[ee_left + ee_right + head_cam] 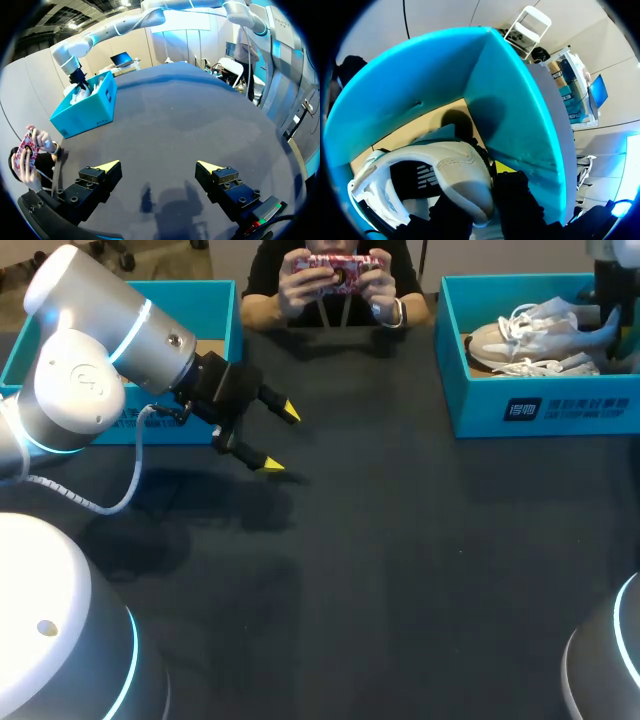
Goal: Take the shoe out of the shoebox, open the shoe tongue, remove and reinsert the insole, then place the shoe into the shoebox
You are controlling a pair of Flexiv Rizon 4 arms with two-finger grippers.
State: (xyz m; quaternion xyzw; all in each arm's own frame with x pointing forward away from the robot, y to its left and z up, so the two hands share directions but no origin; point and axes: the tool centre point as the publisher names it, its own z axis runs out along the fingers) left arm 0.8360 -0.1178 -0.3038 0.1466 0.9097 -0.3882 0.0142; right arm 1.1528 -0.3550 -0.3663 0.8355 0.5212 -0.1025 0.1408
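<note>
At the upper left of the head view, the left arm (pixel 85 370) comes in over the dark table (pixel 400 570) with its wrist turned toward the middle. The left gripper (pixel 281 438) hangs above bare tabletop with its two yellow-tipped fingers (pixel 107 165) spread wide and nothing between them. Behind this arm, against the far edge, sits a second teal box (pixel 215 310). At the upper right of the frame, the teal shoebox (pixel 540 405) stands near the table's far edge, and the right gripper (pixel 610 302) reaches down into its right end. The shoe (pixel 455 165) lies inside that box, a pale grey-white sneaker with white laces and a dark lining. In the right wrist view its rounded heel sits directly at the gripper, close to the box's inner wall, with the brown cardboard floor showing ahead of it. The right gripper is pinching the heel, though the shoe covers most of it. A second pale shoe (pixel 545 366) lies beside the first, nearer the front wall of the box.
</note>
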